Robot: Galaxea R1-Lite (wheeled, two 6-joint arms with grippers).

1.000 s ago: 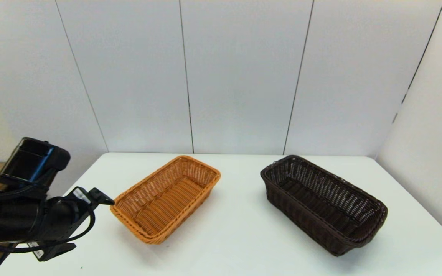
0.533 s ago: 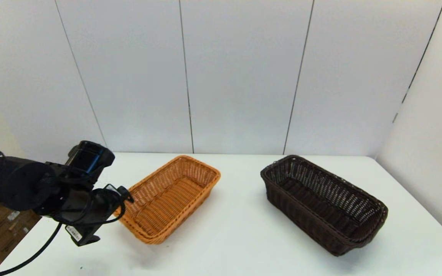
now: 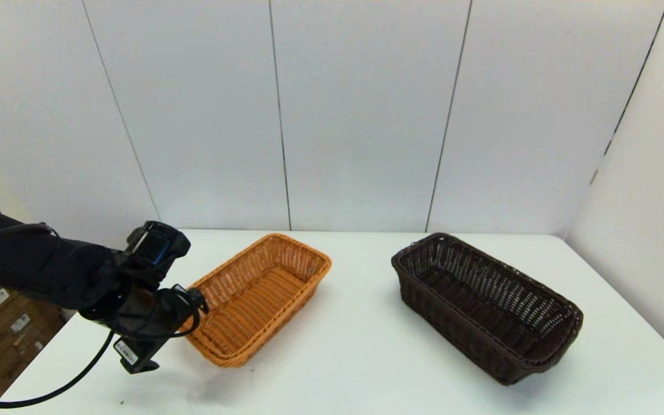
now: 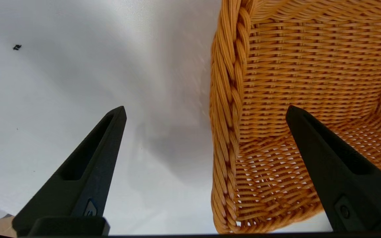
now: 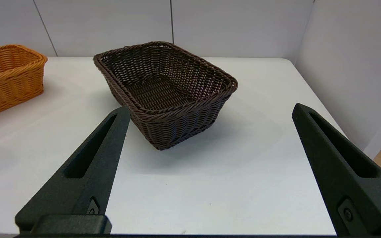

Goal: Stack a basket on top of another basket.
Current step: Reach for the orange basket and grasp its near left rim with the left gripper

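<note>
Left wrist view: left tool (image 4: pixel 205 112), spread wide, is straddling the orange-tan rectangular woven wicker basket's (image 4: pixel 309 82) braided rim for gripping

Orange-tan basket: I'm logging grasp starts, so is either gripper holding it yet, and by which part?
Nothing is held. The left gripper has open jaws straddling the braided rim of the orange-tan basket. The right gripper is open, apart from the dark brown basket.

Two empty wicker baskets sitting upright, well apart.
The dark brown basket (image 3: pixel 486 306) is lying right; the orange-tan basket (image 3: pixel 254 297) is lying left, both angled.
</note>
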